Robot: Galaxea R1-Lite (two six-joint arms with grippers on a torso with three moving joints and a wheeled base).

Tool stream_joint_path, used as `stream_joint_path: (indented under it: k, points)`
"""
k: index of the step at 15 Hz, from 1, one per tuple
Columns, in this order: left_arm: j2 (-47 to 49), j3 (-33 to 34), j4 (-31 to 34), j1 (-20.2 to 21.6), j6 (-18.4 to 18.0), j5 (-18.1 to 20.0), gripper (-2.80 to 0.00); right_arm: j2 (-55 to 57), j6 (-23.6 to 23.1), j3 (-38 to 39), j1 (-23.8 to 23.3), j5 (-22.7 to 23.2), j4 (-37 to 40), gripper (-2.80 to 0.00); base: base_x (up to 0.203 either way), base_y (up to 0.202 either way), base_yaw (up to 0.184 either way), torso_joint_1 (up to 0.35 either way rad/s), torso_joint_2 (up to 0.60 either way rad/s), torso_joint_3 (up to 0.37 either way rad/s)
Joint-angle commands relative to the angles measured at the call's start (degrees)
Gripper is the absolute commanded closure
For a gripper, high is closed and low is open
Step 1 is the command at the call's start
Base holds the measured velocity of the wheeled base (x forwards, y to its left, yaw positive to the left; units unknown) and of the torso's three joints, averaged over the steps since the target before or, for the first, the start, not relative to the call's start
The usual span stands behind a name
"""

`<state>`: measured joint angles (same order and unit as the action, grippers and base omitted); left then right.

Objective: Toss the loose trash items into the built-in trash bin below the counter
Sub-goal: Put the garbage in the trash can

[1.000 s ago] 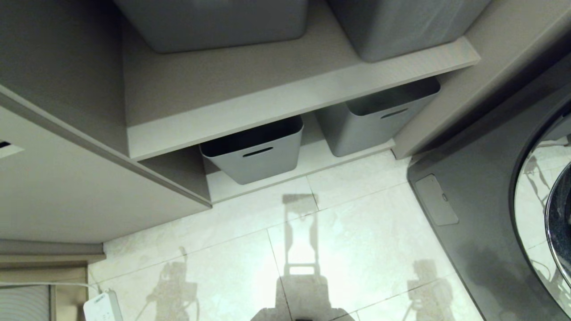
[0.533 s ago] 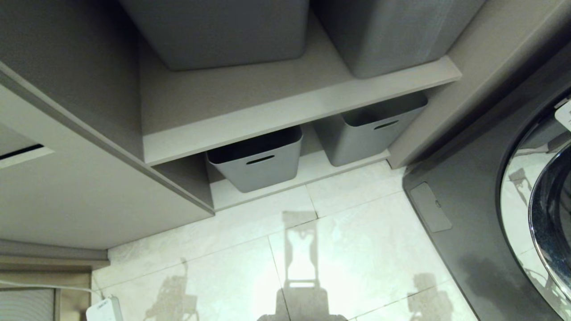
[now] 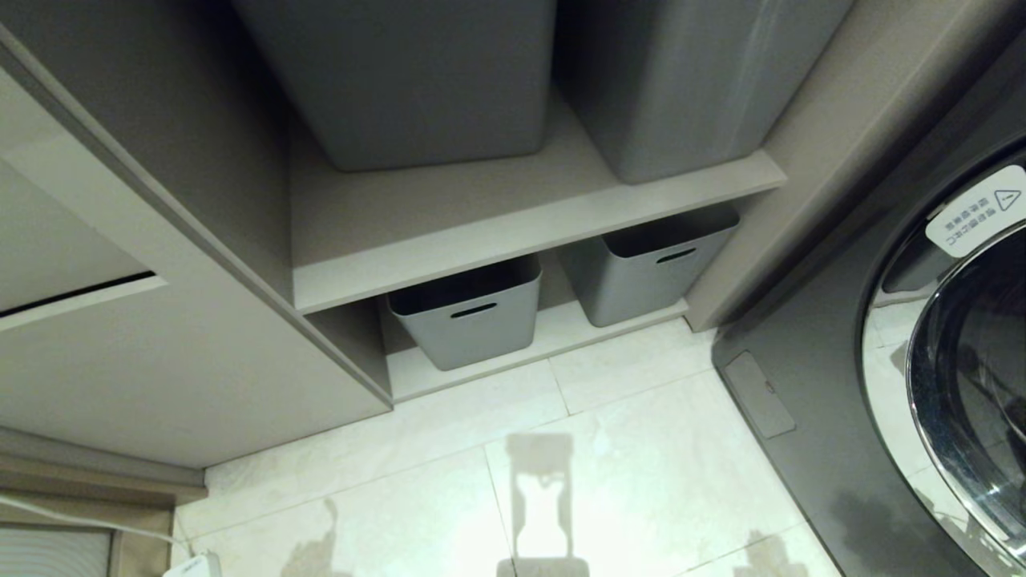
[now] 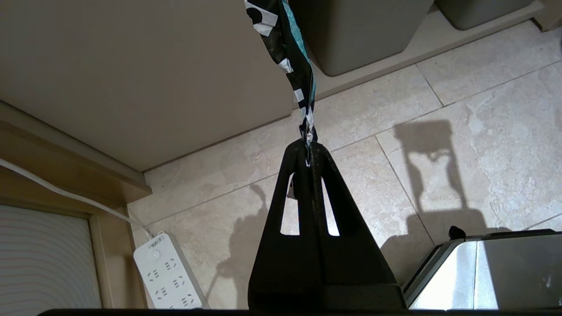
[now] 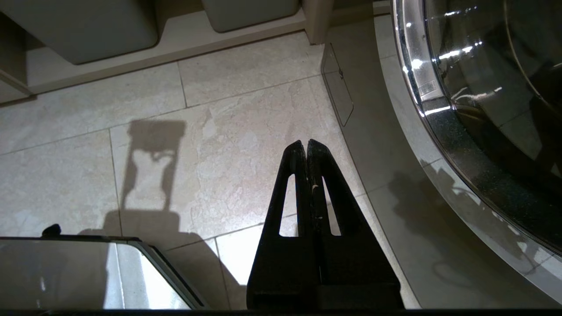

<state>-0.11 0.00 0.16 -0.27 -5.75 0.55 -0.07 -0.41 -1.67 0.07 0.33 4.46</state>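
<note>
Pale cream stone floor tiles (image 3: 641, 449) lie before beige open cabinet shelving (image 3: 497, 232) holding four grey plastic tubs with slot handles (image 3: 469, 320), with a dark grey front-loading washing machine (image 3: 842, 417) to the right and a white power strip (image 4: 169, 278) on the floor.

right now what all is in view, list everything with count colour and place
grey plastic tubs with slot handles: two, bottom shelf, side by side
larger grey tubs: two, shelf above
beige cabinet panel: one, left of the shelves
dark grey washing machine with chrome door ring: one, right
cream floor tiles: foreground
white power strip: one, on the floor by the cabinet
turquoise and black torn trash piece: one, pinched in the left gripper
left gripper: black, shut on the trash piece
right gripper: black, shut, empty, above the tiles
</note>
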Motion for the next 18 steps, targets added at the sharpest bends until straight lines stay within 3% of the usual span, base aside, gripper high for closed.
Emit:
stream_joint_path:
  k: [1, 11, 18]
  points:
    - [0.11, 0.0, 0.02, 0.0, -0.06, 0.07, 0.0, -0.01, -0.02, 0.0, 0.01, 0.02, -0.05, 0.0, 0.0, 0.0, 0.0, 0.001, 0.01, 0.199]
    - [0.02, 0.0, 0.02, 0.0, 0.03, -0.02, 0.0, -0.01, -0.02, 0.0, 0.01, 0.02, -0.06, 0.0, 0.0, 0.0, 0.0, 0.002, 0.0, 0.204]
    - [0.02, 0.0, 0.02, 0.0, 0.38, -0.11, 0.0, 0.01, -0.02, 0.0, 0.01, 0.02, 0.02, 0.0, 0.0, 0.0, 0.0, 0.002, 0.0, 0.048]
